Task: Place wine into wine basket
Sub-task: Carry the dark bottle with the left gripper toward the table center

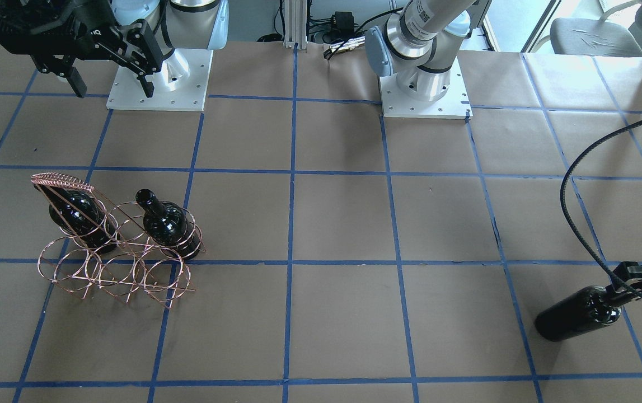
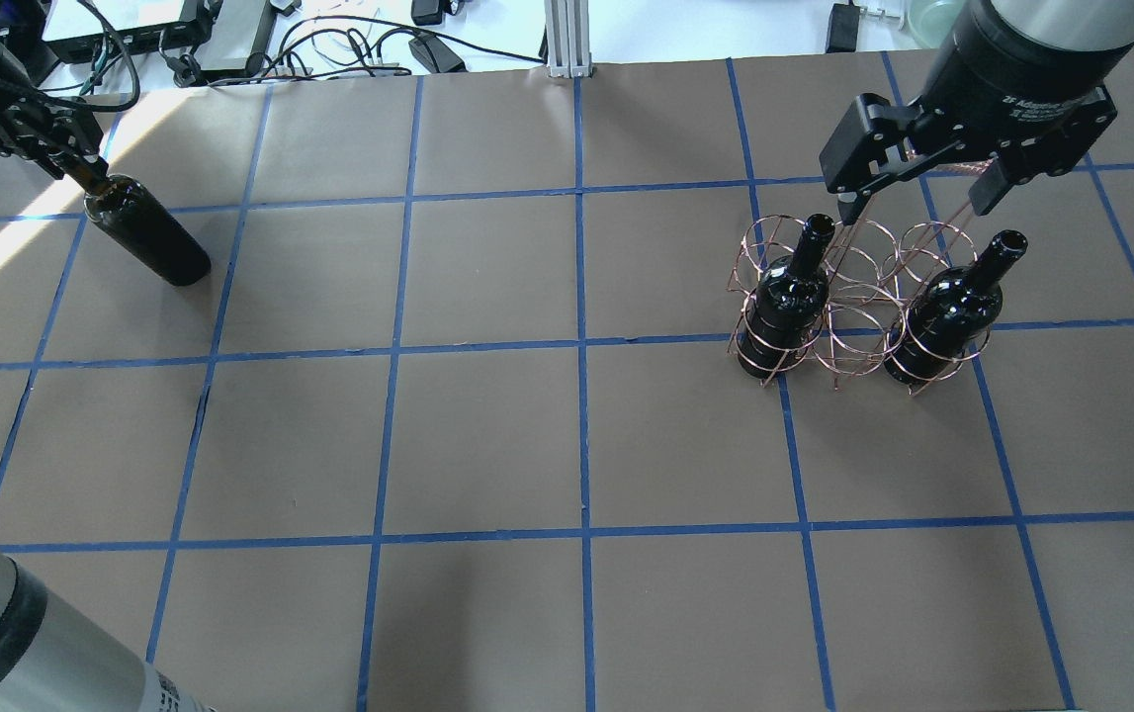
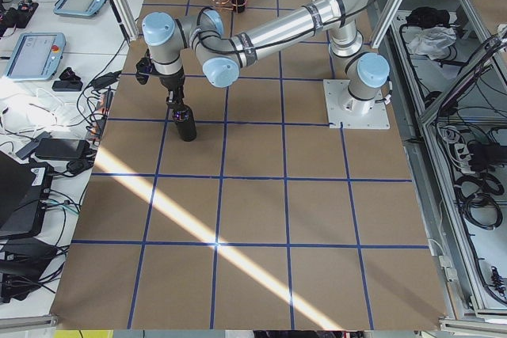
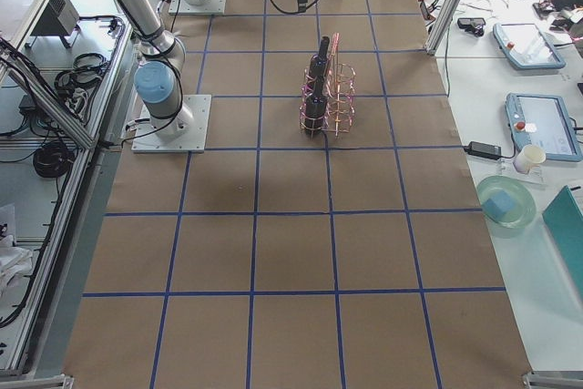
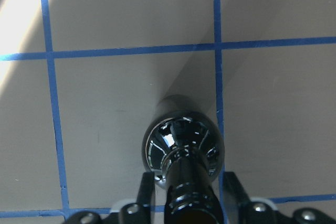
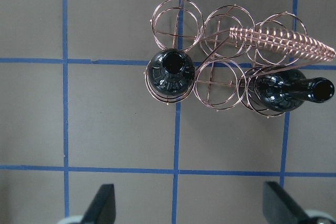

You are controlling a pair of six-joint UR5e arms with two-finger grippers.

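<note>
left end effector (image 5: pixel 188 187) closing around wine (image 2: pixel 146 242) neck | right end effector (image 2: pixel 913 208) apart, hovering over wine basket (image 6: pixel 220 45)

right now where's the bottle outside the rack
The wine is at the overhead view's far left, neck inside the left gripper, far from the wine basket.

Bright daylight, slanting sun stripe across tabletop (image 3: pixel 190 227); soft shadows, specular glare on wine (image 5: pixel 181 140), sharp focus.

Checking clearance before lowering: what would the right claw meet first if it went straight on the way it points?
Probably the bare table, short of the wine basket: the wrist view shows only paper ahead of the right claw. Depth is unclear.
</note>
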